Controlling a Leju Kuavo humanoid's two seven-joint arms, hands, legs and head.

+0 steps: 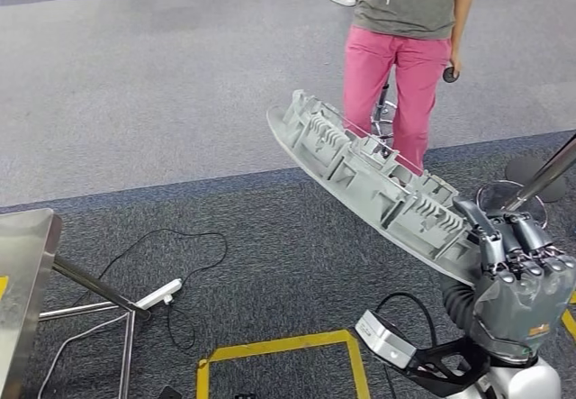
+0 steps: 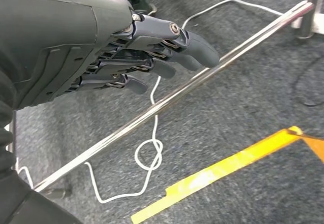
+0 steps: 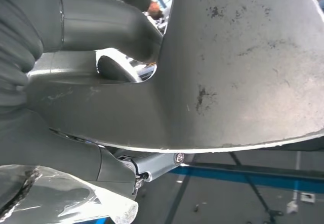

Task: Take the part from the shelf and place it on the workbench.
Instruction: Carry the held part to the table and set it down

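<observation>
The part (image 1: pixel 370 178) is a long grey ribbed plastic panel held in the air, slanting up and away to the left. My right hand (image 1: pixel 519 273) grips its near end at the lower right of the head view, fingers wrapped over its edge. In the right wrist view the part's smooth grey underside (image 3: pixel 244 67) sits close against the thumb (image 3: pixel 103 27). My left hand (image 2: pixel 114 52) hangs above the carpet with fingers stretched out and nothing in them. A metal workbench corner (image 1: pixel 23 282) shows at the far left.
A person in pink trousers (image 1: pixel 400 84) stands just beyond the part's far end. On the carpet lie a white power strip (image 1: pixel 159 293) with cables, yellow floor tape (image 1: pixel 285 349) and a metal table brace (image 2: pixel 172 97). A small stool (image 1: pixel 509 203) stands at the right.
</observation>
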